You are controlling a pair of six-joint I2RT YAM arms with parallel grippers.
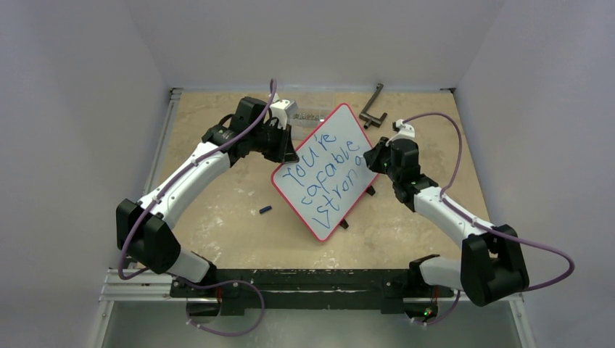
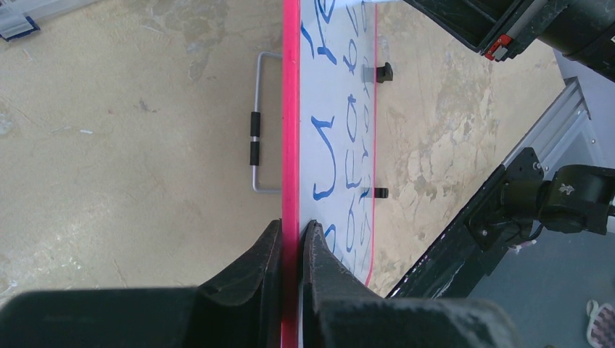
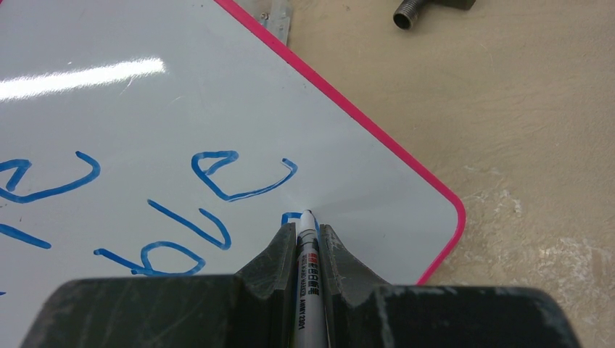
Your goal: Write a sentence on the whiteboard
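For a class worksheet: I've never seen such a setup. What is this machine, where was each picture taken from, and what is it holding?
Two robot arms are bolted at the near edge of a table. The wide picture looks down from above and behind them; the other two come from a camera on each wrist. The left claw pinches the red edge of a whiteboard. The right claw grips a marker, its tip on the board. Blue words read roughly "You're capable strong". A small dark piece and a bent metal part lie on the table.
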